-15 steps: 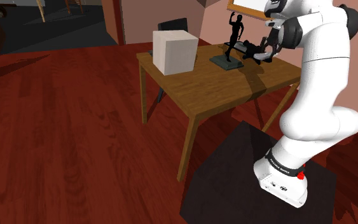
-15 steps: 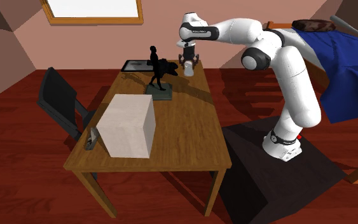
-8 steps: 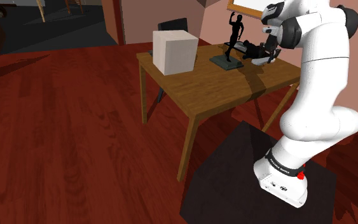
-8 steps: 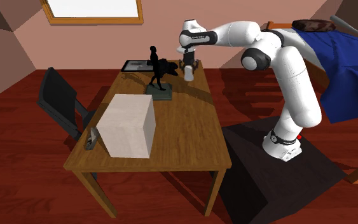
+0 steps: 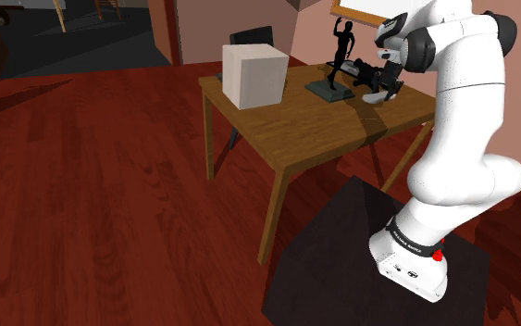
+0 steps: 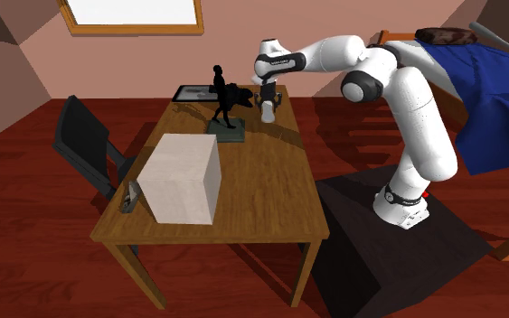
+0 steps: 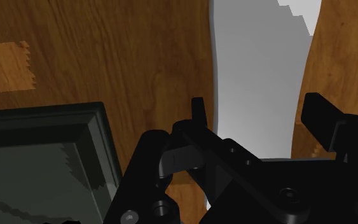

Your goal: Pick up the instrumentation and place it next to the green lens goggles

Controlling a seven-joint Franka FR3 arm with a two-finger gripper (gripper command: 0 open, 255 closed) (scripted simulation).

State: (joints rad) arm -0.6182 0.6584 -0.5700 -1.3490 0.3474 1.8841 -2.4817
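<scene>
Grey-white instrumentation (image 7: 257, 57), near the black statuette (image 6: 219, 95): we see it clasped between the gripper's (image 7: 255, 102) partly closed fingers, one at each side.

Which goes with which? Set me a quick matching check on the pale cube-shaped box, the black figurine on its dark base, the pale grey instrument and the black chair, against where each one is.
Things:
1. pale cube-shaped box
2. black figurine on a dark base
3. pale grey instrument
4. black chair

Places:
A. clasped between the black gripper and its two fingers
B. on the floor beside the wooden table
C. upright on the table, between box and gripper
D. on the table's end nearest the second exterior camera

Pairs: 1-D, 2-C, 3-A, 4-B
</scene>
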